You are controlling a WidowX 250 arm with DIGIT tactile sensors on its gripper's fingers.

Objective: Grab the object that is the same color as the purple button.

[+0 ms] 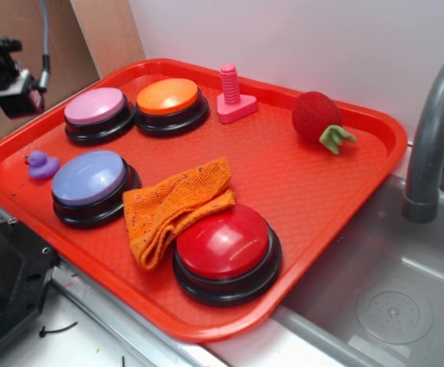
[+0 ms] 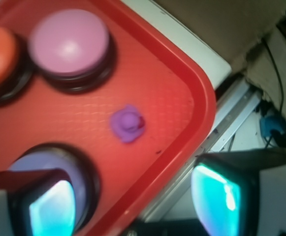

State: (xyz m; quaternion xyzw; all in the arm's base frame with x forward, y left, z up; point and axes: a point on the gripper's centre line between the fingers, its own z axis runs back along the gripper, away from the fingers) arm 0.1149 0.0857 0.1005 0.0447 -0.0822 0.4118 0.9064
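Duck (image 2: 127, 123) beyond spread gripper (image 2: 133, 201) — untouched

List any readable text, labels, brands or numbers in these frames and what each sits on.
None readable in either view.
The four round dome buttons, including the bluish-lavender one, have blank tops.
The small purple rubber duck, pink plastic bolt and orange knitted cloth carry no marks.
The red plastic tray shows only a textured pattern.
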